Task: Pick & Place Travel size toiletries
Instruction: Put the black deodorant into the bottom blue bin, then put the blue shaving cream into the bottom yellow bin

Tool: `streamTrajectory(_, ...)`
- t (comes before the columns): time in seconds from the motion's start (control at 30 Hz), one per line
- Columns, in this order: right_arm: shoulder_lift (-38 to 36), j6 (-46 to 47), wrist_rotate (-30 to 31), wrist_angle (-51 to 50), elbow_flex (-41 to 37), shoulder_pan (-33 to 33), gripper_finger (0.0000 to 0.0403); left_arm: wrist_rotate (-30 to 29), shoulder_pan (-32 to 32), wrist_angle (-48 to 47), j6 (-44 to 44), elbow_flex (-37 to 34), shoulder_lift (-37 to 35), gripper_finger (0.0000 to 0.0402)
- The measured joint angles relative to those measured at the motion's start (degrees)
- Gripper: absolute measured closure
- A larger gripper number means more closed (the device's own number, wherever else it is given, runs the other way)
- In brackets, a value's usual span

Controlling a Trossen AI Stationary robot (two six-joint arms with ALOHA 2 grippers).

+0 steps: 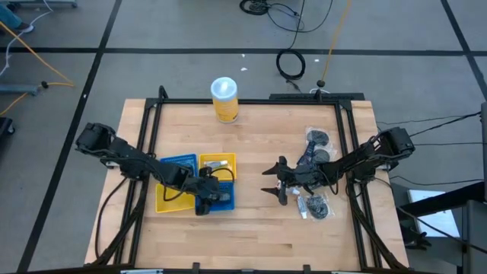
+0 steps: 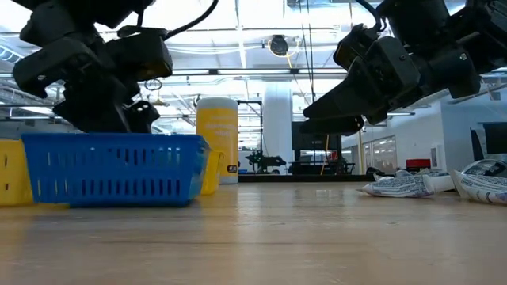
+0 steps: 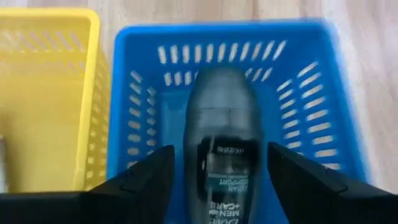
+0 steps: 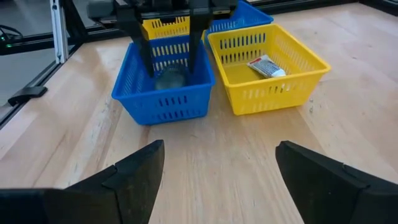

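Low in the frame's middle, my left gripper (image 1: pixel 204 204) hangs open over the bottle (image 3: pixel 222 155) in the blue tray (image 1: pixel 224 199). It looks hard and slick, so I'd pinch its sides. My right gripper (image 1: pixel 275 181), right of center, is open and holds nothing.

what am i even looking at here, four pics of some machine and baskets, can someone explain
It is a robot with two dark arms at a wooden table, each ending in a two-finger gripper. One picture looks straight down, one looks level across the tabletop, and two come from cameras on the wrists.

The left gripper is over the blue basket, fingers apart around a dark deodorant bottle lying inside. The right gripper hangs open above bare wood.

Also there: a yellow basket with a small tube, a yellow canister and a pile of wrapped toiletries near the right arm.
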Motion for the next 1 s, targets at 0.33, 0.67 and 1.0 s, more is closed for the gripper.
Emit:
streamTrajectory(0.33,0.0,3.31,0.0,-0.51,0.0,-0.04,0.0106,7.11,3.06,-1.46,3.54,1.1,-1.04,0.0072)
streamTrajectory(0.67,-13.42,6.18,7.56,-20.4,0.22,1.19,0.0106,3.9,2.77,2.45,12.72,1.84,-10.5,0.0064)
streamTrajectory(1.0,-31.15,23.86,16.34,-65.61,2.19,1.03,0.0106,-12.81,4.55,25.07,21.03,-2.84,-6.82,0.0064)
